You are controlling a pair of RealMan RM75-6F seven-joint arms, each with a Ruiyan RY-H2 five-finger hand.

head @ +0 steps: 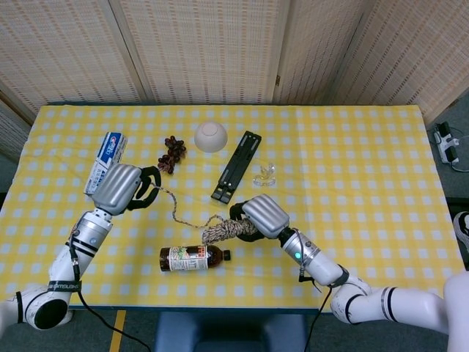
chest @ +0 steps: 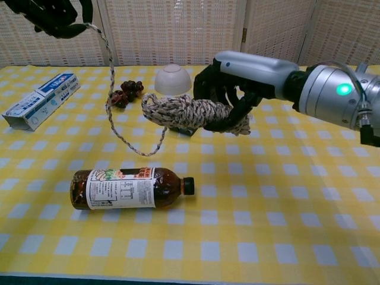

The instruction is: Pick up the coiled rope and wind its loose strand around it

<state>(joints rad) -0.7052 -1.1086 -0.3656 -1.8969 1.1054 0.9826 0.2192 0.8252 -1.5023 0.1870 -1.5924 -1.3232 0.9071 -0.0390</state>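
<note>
While right hand grips coiled rope; left hand pinches loose strand

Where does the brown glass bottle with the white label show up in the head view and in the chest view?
Head view: the brown glass bottle with the white label lies on its side near the table's front edge, below the centre, under the coiled rope.
Chest view: the bottle lies left of centre, cap pointing right.
Shared landmark: the white bowl sits upside down behind it in both.
</note>
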